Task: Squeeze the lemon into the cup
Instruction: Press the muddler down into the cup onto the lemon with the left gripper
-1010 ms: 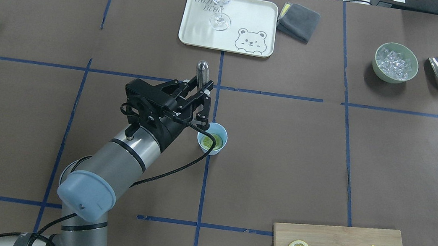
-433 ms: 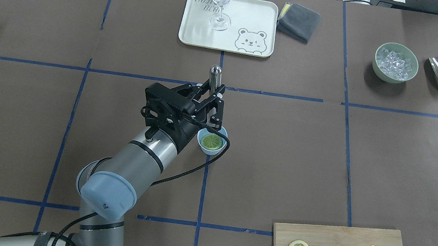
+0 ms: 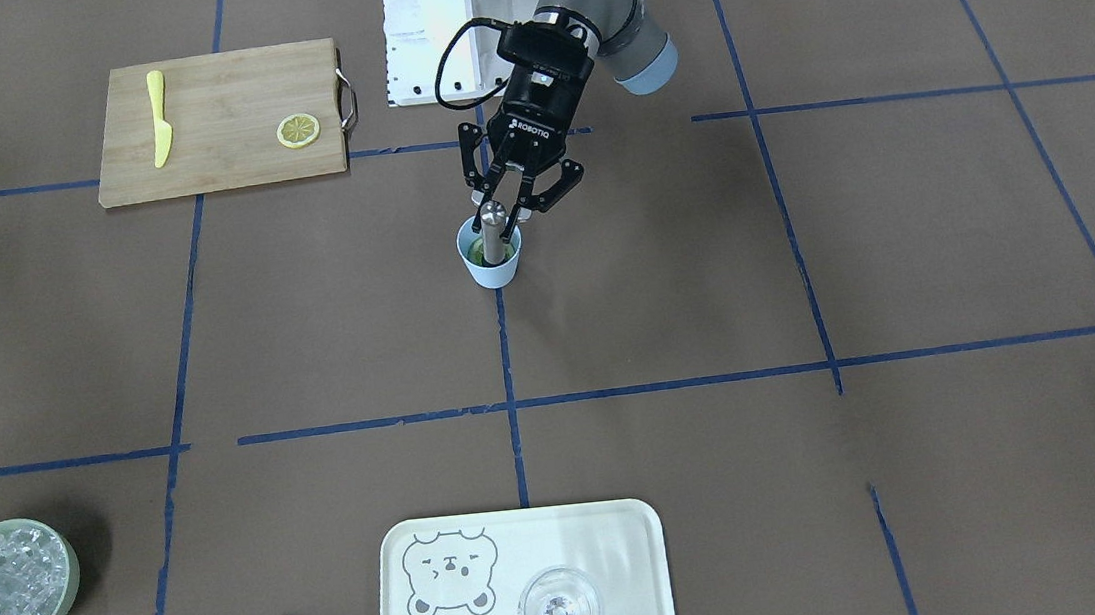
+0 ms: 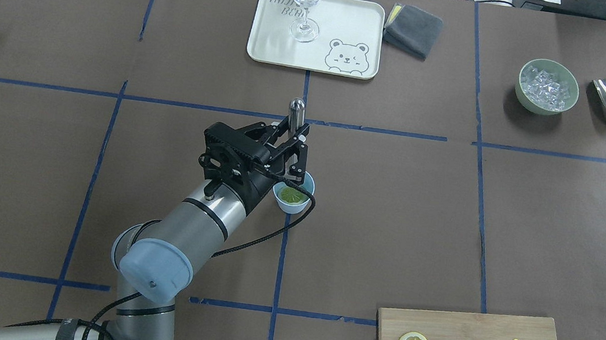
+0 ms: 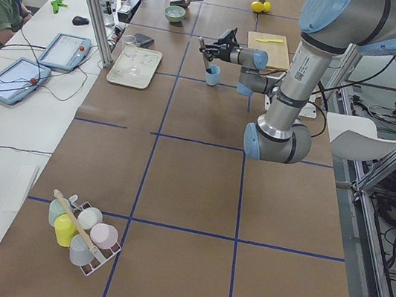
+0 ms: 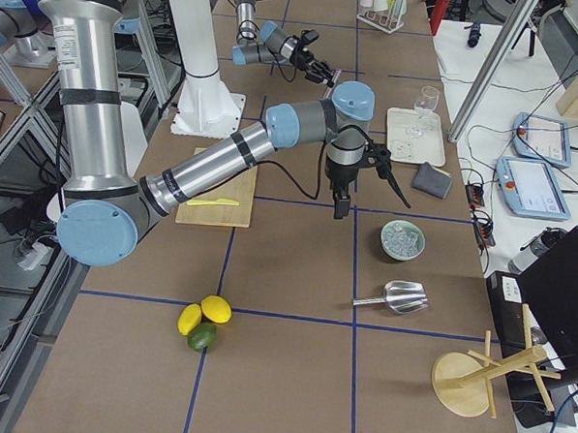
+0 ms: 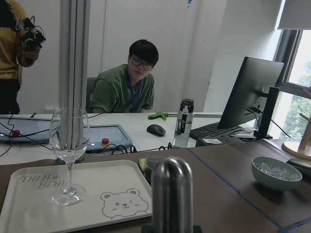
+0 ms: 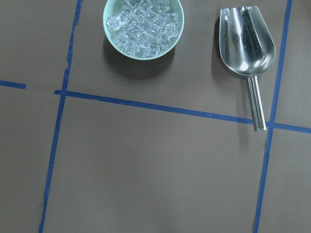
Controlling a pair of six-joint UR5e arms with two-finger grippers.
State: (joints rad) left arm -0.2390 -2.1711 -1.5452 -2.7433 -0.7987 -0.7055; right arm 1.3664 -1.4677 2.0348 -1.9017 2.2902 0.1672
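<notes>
The left tool (image 4: 295, 134) is clenched on a round-topped steel rod (image 4: 296, 108) that stands nearly upright over the cup (image 3: 492, 271), its lower end inside the cup's mouth in the front-facing view. The lemon slice (image 4: 291, 194) lies flat at the bottom of the cup; whether the rod touches it is hidden. The main risk is tipping. The cup looks light, stands free on the desk (image 4: 392, 205) with nothing bracing it, and the rod enters towards the side of the mouth away from the robot rather than dead centre, so a downward push could catch the wall or rim and knock the cup over. A thin flat slice may also slide out from under the rod instead of being crushed, and smooth steel can slip upward through the clamp under load. The black cable (image 4: 307, 203) loops close past the cup on the side away from the arm and might drag it if the wrist turns. The right tool (image 6: 399, 191) is open, far from the cup. Compared with a second ago, the arm has swung from beside the cup to above it and then dipped, covering more of the slice, while the cup and slice have not moved.
</notes>
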